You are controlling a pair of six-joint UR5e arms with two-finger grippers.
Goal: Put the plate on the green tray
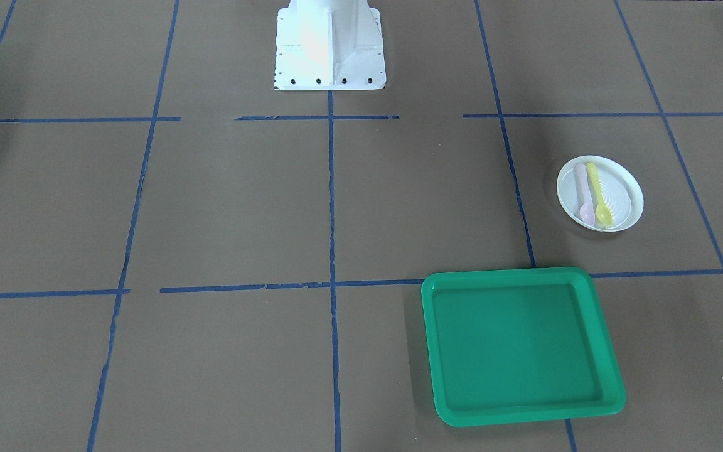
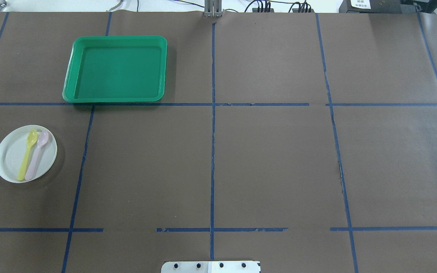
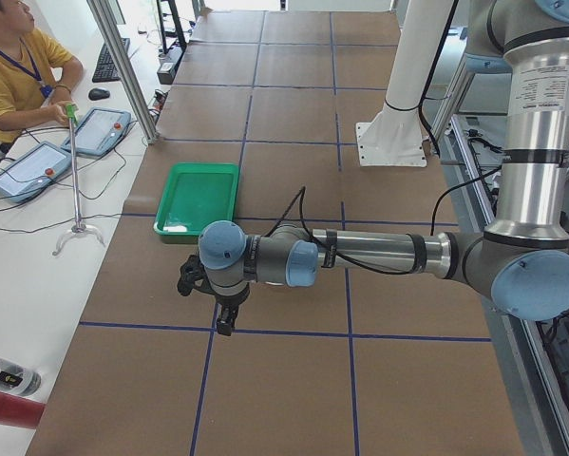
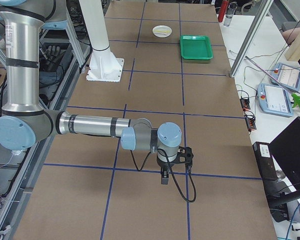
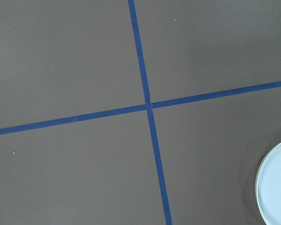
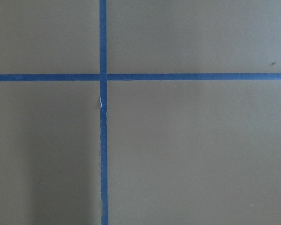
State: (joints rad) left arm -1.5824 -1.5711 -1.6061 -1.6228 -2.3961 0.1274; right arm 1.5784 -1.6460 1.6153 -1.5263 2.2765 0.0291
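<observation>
The white plate lies on the brown table, apart from the green tray. A yellow spoon and a pink spoon lie on the plate. In the overhead view the plate is at the left and the tray is farther back. The plate's edge shows in the left wrist view. My left gripper hangs above the table near the plate, which is partly hidden there. My right gripper is far from both. I cannot tell whether either is open or shut.
Blue tape lines grid the table. The robot's white pedestal stands at the middle of its edge. An operator sits at the side table with teach pendants and a grabber stick.
</observation>
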